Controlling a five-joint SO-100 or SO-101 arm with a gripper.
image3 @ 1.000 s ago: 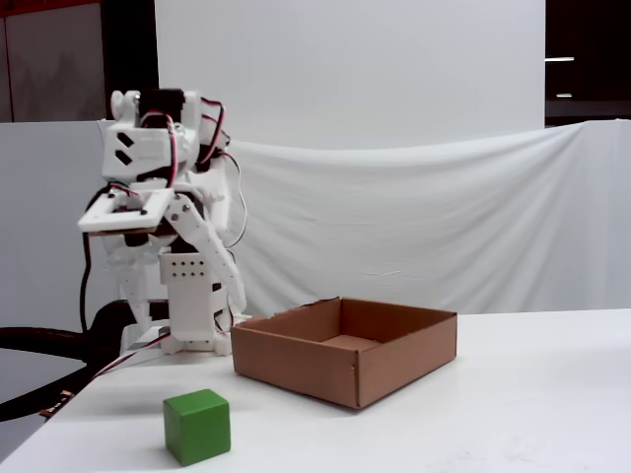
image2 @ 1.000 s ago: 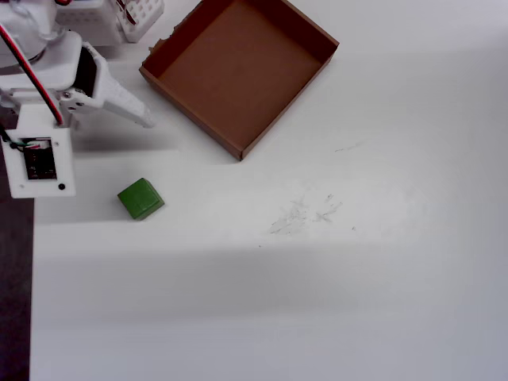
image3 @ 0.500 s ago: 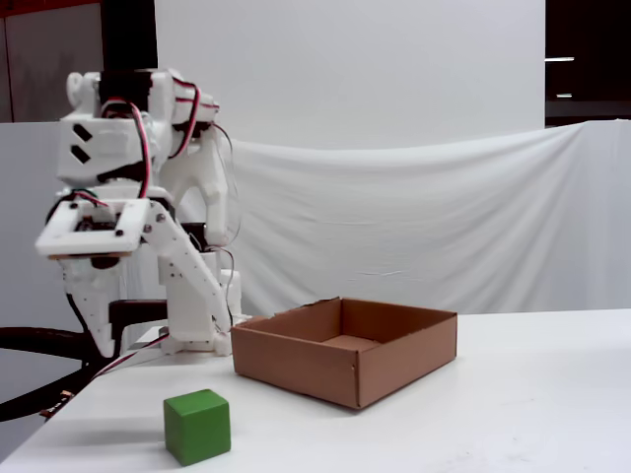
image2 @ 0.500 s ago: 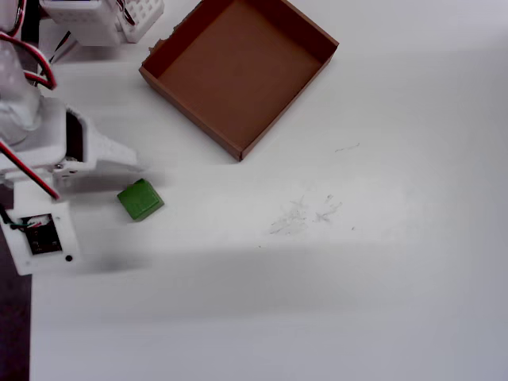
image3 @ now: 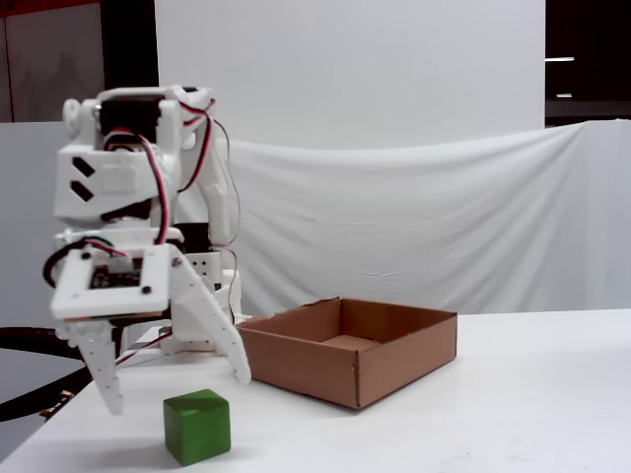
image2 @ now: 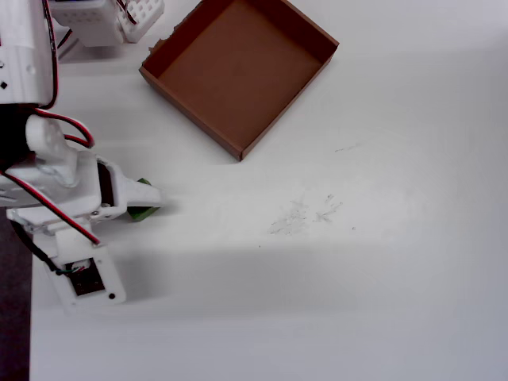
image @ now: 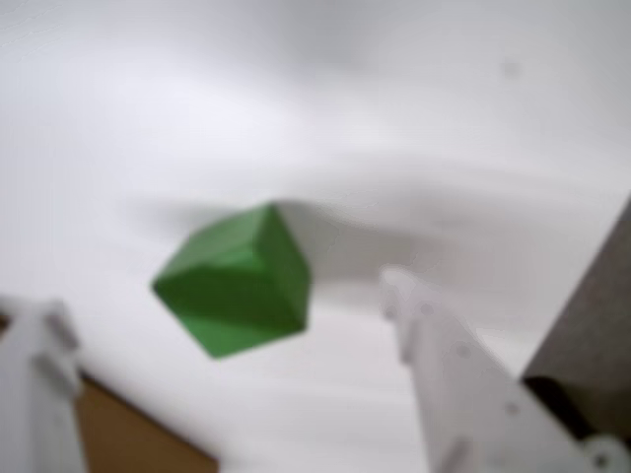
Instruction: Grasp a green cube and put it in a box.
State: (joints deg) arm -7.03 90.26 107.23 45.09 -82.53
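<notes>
Since a second ago the arm has swung down and forward from beside the box and now hangs over the green cube, which hasn't shifted on the table.

Gripper: fingers spread wide, tips just above the table, straddling the space over and behind the cube, not touching it. Wrist view confirms it: cube sits between the two white fingers, gap on both sides, picture blurred.

Overhead view: the gripper body covers most of the cube; only a green sliver shows at its edge.

Cube stands flat on the table, well apart from the box, toward the near-left in the fixed view. Box is open, nothing in it, brown cardboard, low walls, one side facing the cube.

Around: white perforated block just beyond the box's far-left corner near the arm base; red and black wires looped along the arm; white cloth backdrop behind the box. Nothing lies between cube and box.
</notes>
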